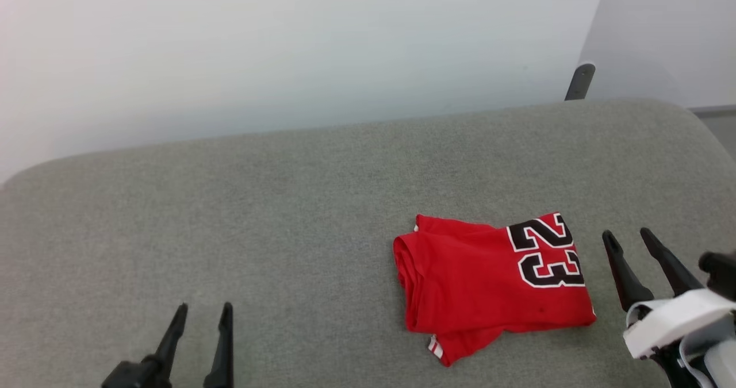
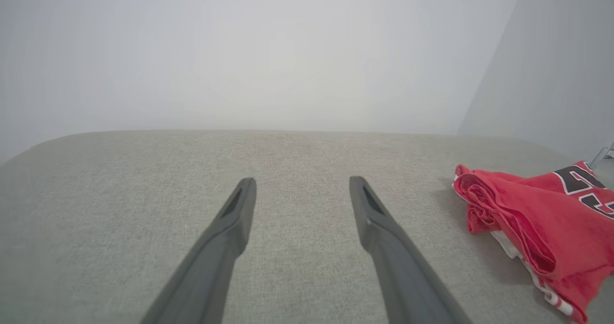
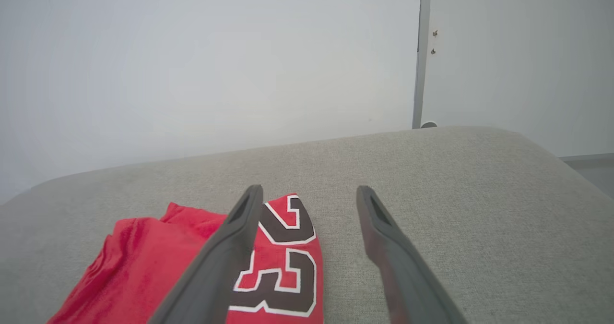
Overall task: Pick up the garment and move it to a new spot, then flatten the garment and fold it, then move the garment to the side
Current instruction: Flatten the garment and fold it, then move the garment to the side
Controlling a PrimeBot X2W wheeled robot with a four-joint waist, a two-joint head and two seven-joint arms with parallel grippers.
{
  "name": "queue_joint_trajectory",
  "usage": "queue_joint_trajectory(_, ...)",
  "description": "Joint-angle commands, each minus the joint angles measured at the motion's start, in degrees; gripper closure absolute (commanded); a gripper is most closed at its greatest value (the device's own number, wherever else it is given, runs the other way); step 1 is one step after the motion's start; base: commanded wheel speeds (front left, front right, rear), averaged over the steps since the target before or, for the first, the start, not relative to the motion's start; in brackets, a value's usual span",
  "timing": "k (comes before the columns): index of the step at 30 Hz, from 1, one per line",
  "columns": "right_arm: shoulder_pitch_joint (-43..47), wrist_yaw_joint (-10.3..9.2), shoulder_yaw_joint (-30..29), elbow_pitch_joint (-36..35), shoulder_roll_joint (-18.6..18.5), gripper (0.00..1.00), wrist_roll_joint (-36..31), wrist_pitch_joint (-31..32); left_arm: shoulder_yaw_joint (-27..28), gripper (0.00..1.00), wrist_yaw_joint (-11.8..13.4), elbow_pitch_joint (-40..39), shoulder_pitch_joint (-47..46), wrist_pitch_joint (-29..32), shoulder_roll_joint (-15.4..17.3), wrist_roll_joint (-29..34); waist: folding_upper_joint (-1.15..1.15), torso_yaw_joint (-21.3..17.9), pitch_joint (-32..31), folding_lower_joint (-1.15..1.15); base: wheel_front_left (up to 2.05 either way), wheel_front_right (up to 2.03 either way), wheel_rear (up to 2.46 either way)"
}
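1. The garment [image 1: 489,279] lies folded into a compact red bundle on the grey fabric-covered counter [image 1: 287,204], right of centre and toward the near edge in the head view.
2. Its black "23" with white outline faces up at the bundle's right end, and a bit of red-and-white striped trim pokes out at the near lower corner.
3. The left gripper [image 1: 204,319] sits at the lower left, well apart from the garment. Its fingers are spread wide and grip nothing. In the left wrist view the left gripper [image 2: 302,189] is over bare fabric, with the garment [image 2: 527,213] off to the right.
4. The right gripper [image 1: 627,244] is just beside the garment's right edge, fingers spread wide and empty.
5. In the right wrist view the right gripper [image 3: 309,192] has its left finger crossing in front of the "23" on the garment [image 3: 144,261]. The finger does not touch the cloth.
6. A pale wall [image 1: 287,49] rises behind the counter.
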Motion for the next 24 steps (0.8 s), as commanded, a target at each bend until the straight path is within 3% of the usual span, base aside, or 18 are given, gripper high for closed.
queue_joint_trajectory(1, 1.71, -0.04, -1.08, -1.33, 0.4, 0.0, -0.42, -0.26, 0.81, 0.0, -0.13, -0.74, 1.31, -0.05, -0.5, 0.35, 0.0, 0.73, -0.77, 0.0, 0.0, 0.0, 0.0)
queue_joint_trajectory(15, 15.74, -0.04, -9.88, -12.96, 1.22, 0.0, -4.12, 1.43, 3.86, 0.0, -0.13, -6.5, 9.77, -0.04, -2.5, 1.99, 0.0, 3.14, -2.12, 0.0, 0.0, 0.0, 0.0)
queue_joint_trajectory(24, 19.44, -0.04, -14.73, -18.29, 3.1, 0.0, -6.87, 4.52, 3.74, 0.0, -0.13, -7.45, 10.55, -0.04, -3.39, 1.28, 0.0, 3.5, -2.02, 0.0, 0.0, 0.0, 0.0)
